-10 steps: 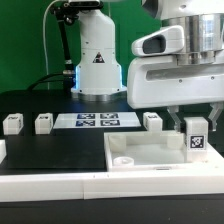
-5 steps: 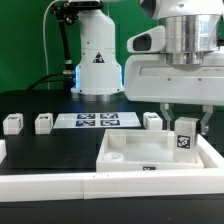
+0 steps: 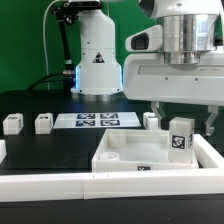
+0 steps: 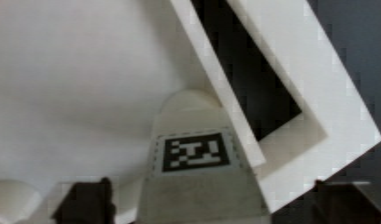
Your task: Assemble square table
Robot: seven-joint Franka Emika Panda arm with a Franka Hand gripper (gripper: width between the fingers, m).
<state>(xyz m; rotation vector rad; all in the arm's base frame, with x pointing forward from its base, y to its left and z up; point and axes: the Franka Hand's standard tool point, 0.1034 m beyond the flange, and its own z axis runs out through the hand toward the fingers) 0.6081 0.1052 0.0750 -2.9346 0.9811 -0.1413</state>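
Gripper opening around tagged leg | leg upright | over tabletop | contact unclear

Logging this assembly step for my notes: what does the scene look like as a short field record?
tabletop: lying flat, exterior view's right
pincer: above tabletop, around one leg; opening
leg at pincer: upright, tag showing, over tabletop
loose legs: three, on black table
marker board: between loose legs

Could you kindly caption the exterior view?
Gripper opens around a tagged leg upright at a corner of the square table top.
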